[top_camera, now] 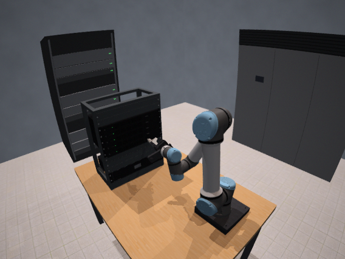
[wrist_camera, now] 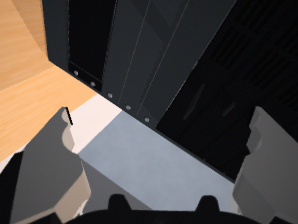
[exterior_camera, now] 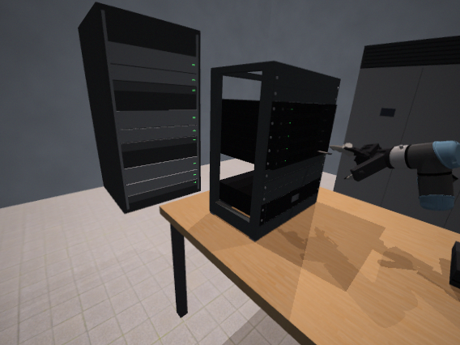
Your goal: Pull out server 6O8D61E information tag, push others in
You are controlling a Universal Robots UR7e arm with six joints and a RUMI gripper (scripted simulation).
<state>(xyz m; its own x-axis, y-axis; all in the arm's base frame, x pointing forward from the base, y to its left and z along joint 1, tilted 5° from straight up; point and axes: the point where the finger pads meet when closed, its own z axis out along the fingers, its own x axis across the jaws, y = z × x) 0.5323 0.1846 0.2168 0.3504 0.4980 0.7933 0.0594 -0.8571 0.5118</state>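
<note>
The dark rack (top_camera: 130, 106) (exterior_camera: 308, 87) (wrist_camera: 134, 55) stands upright on the table. Its black servers (top_camera: 129, 131) (exterior_camera: 304, 131) show small green lights. One thin information tag (exterior_camera: 324, 152) sticks out from the front at the rack's right side, low among the servers. In the wrist view a longer dark strip (wrist_camera: 194, 101) looks like this tag, with a shorter strip (wrist_camera: 229, 109) beside it. No tag lettering is readable. My gripper (top_camera: 149, 149) (exterior_camera: 340, 162) (wrist_camera: 158, 108) is open and empty, in front of the rack's right side, its jaws spread around the outstanding tag's level but short of it.
The wooden table (top_camera: 146, 228) (exterior_camera: 283, 279) carries the rack and the arm's black base (top_camera: 226, 223). The rack's right post has several screws. A tall server cabinet (top_camera: 82, 45) (exterior_camera: 150, 34) stands behind to the left, and a large grey cabinet (top_camera: 291, 97) (exterior_camera: 429, 101) stands behind to the right.
</note>
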